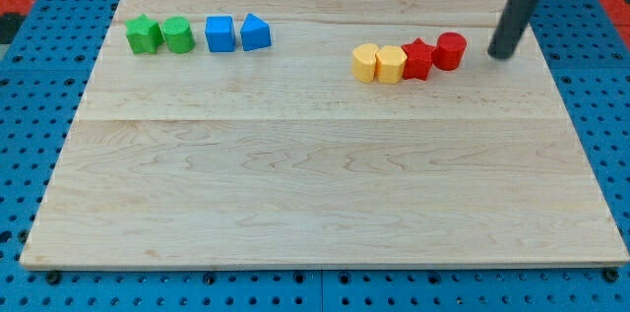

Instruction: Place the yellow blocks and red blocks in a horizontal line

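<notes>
Two yellow blocks sit side by side at the view's upper right: a rounded yellow block [365,62] and a yellow hexagon-like block [391,64]. Touching them on the right is a red star block [418,58], then a red cylinder [450,50], slightly higher. The four form a near-horizontal row rising a little to the right. My tip [500,56] rests on the board just right of the red cylinder, a small gap apart from it.
A green star [144,34], a green cylinder [178,34], a blue cube-like block [220,33] and a blue triangle block [255,32] form a row at the upper left. The wooden board [315,194] lies on a blue pegboard surface.
</notes>
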`<state>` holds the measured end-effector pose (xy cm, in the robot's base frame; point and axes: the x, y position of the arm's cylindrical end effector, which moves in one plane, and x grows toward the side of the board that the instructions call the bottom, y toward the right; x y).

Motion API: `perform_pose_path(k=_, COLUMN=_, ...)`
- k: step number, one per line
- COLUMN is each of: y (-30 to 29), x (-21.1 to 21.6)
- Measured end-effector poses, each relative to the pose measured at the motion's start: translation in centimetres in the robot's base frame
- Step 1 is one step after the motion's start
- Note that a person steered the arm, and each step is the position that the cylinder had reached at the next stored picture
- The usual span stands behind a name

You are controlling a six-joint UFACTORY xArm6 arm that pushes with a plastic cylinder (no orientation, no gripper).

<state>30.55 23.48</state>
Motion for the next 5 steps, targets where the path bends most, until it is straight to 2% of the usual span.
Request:
perform_pose_path(k=1, y=-2.6, x=-1.9)
perform_pose_path(k=2, y=-6.1, x=1.2)
perform_pose_path(k=3, y=-4.3, x=2.5)
perform_pose_path(k=4, y=-2.5, x=1.4)
perform_pose_path(k=5, y=-5.3, x=-2.2)
